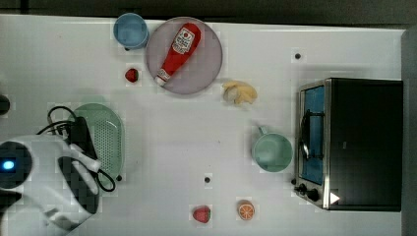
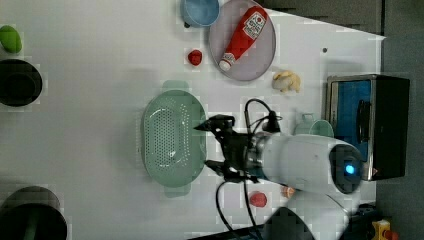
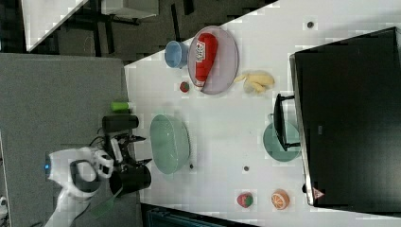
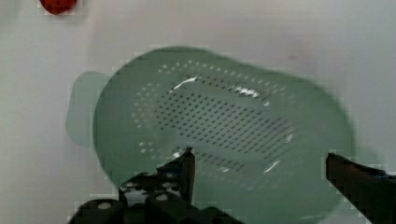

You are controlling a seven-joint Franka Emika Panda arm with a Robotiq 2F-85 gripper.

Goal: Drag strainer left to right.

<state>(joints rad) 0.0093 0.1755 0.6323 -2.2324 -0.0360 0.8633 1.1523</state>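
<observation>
Currently the strainer [image 1: 105,140] lies on the white table [image 1: 187,137] at the top view's left, well apart from the mint mug [image 1: 272,151] and the toaster oven [image 1: 354,142] at the top view's right. A grey plate [image 1: 196,69] carrying a ketchup bottle [image 1: 178,51] sits beyond it, with a small strawberry [image 1: 131,74] between plate and strainer.

The gripper [image 4: 261,170] hovers over one long side of the strainer with its jaws spread wide and holding nothing; in the wrist view one fingertip [image 4: 187,163] hangs over the perforated bowl and the other over the rim. In the left view the gripper [image 2: 212,145] stands at the strainer's [image 2: 172,137] edge, jaws apart.

Handling assessment: the strainer appears to be thin moulded plastic, so light, fairly stiff and smooth-bottomed; it should slide easily on the table but could tip or skate if pushed high. The side wall, straddled across the rim, looks the soundest hold; the tab handle [image 2: 175,85] at the end is an alternative.

View comparison: the arm covers part of the strainer in the top view, whereas the left view shows the full oval and both end tabs. The right view shows the strainer [image 3: 169,143] beside dark cylindrical containers [image 3: 120,124] near the table edge. The wrist view best resolves the holes and fingertip placement.
</observation>
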